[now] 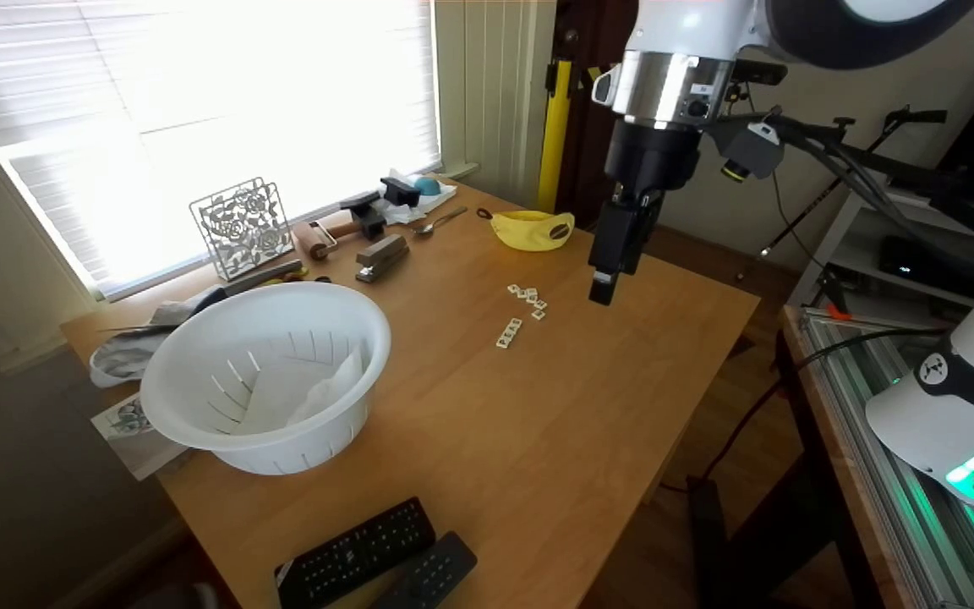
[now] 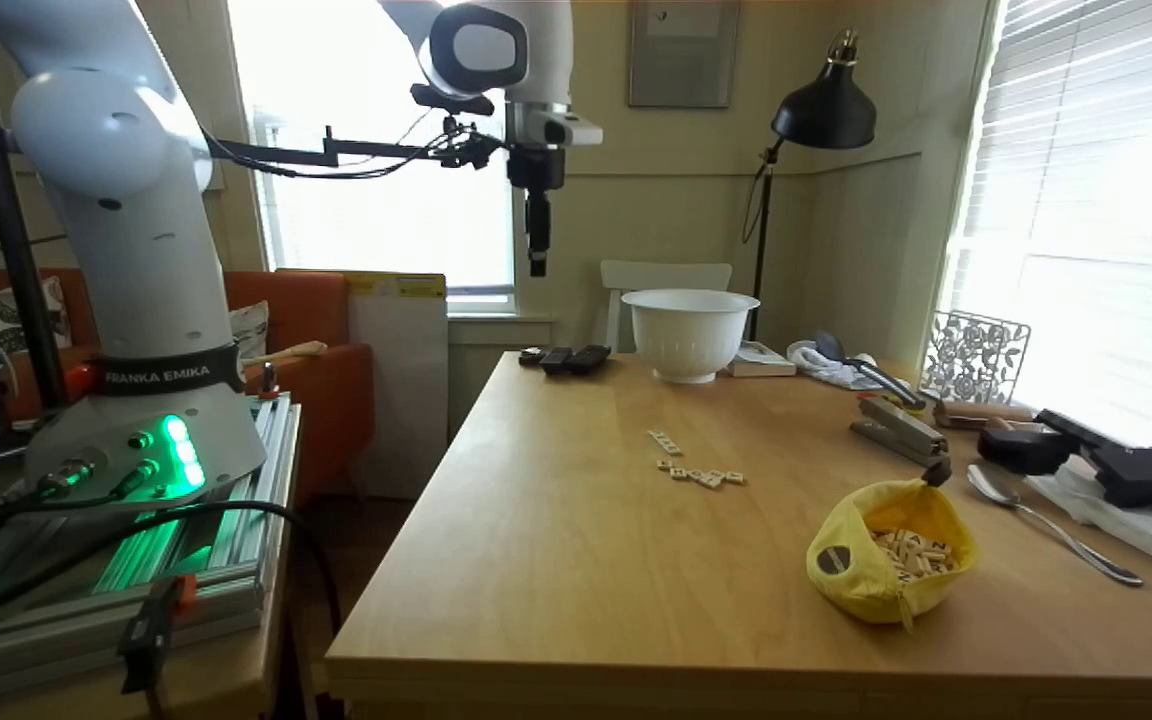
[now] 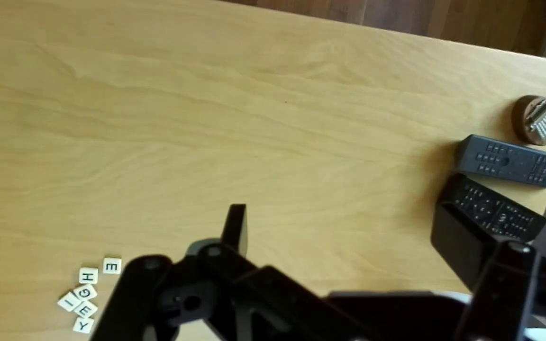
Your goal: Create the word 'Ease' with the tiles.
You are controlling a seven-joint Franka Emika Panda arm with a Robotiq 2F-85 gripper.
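High over the worktop (image 1: 453, 440), the gripper (image 1: 602, 288) is spread wide w/ nothing in it. Prob. pre-grab step; next, go to tiles (image 3: 85, 292) & pinch an E tile (image 3: 112, 265).

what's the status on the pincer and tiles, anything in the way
Pincer open, up over the table, nothing gripped. Tiles lying in a loose cluster and a short row, row lettering unclear. Yellow pouch nearby, likely no obstacle.
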